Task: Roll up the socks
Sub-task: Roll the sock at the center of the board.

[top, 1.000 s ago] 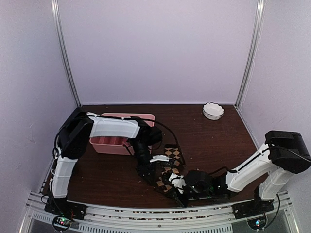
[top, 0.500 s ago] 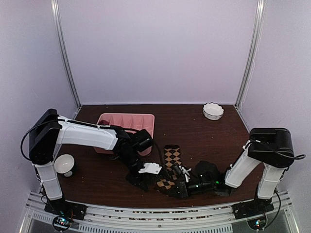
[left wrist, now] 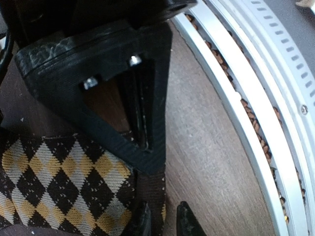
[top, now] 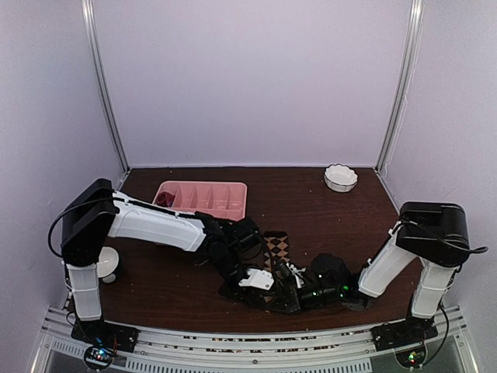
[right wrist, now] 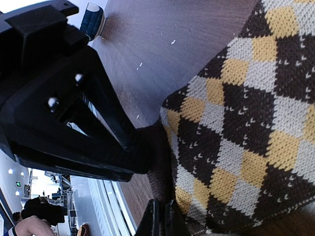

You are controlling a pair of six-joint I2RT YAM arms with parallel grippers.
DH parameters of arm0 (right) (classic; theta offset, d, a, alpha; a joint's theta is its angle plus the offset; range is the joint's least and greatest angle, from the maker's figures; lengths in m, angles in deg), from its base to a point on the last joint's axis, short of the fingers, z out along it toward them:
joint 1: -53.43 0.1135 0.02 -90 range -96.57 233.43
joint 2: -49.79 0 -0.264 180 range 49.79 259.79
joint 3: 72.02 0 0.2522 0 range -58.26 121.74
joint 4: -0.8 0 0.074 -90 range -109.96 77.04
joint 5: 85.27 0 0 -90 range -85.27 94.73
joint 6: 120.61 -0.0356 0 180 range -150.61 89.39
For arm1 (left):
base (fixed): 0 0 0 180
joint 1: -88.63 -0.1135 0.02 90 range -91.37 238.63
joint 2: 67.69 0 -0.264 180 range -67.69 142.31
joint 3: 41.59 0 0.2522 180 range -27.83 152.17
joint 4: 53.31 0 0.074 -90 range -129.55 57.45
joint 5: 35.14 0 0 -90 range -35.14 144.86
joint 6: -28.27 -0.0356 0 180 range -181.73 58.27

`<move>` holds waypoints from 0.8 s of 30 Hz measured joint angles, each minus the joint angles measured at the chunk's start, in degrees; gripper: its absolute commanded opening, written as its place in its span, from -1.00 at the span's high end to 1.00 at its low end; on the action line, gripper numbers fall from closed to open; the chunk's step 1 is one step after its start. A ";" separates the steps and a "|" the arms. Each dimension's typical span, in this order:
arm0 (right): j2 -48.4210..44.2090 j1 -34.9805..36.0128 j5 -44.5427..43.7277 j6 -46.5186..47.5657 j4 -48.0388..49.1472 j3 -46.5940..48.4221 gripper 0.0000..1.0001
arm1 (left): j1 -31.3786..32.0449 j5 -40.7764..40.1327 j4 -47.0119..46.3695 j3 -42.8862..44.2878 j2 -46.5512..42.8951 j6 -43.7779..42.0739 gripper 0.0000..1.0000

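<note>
While my left gripper (left wrist: 162,222) sits low on the counter (left wrist: 197,147), its tips are parted, with no brown hem caught between them. It is open at the near end of the checkered sock (left wrist: 54,182). My right gripper (right wrist: 162,219) is all but closed, its tips nipping the same sock's edge. From above, the two meet nose to nose at about 6 o'clock on the counter, the left one at 9 o'clock of the right. The sock's far part lies flat, running away from them toward 12 o'clock. Just past them toward 6 o'clock runs the aluminium rail (left wrist: 236,98). A pink tray (top: 225,203) sits at 10 o'clock, apart from the sock. Something dark red shows in its left end compartment, but I cannot tell what. A scalloped bowl (top: 340,177) stands at 1 o'clock near the back corner. A second white bowl (top: 111,268) is at 8 o'clock, beside my left arm.
</note>
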 measured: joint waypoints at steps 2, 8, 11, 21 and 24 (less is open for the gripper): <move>-0.07 0.00 0.02 0.02 -0.48 0.15 1.00 | 0.00 -0.04 0.00 0.76 1.07 0.37 0.80; -0.04 0.00 0.02 -0.17 -0.42 0.15 1.00 | -0.15 -0.04 0.31 2.34 3.08 1.16 1.00; 0.02 0.00 0.00 -0.44 -0.04 0.07 1.00 | -0.17 0.04 0.87 2.82 3.45 1.42 0.57; 0.24 -0.07 -0.09 -0.90 1.27 -0.31 1.00 | -0.55 2.14 2.60 2.93 3.80 1.70 0.67; 0.24 -0.07 -0.11 -0.92 1.51 -0.50 1.00 | -0.94 2.10 2.54 3.65 4.48 1.99 0.78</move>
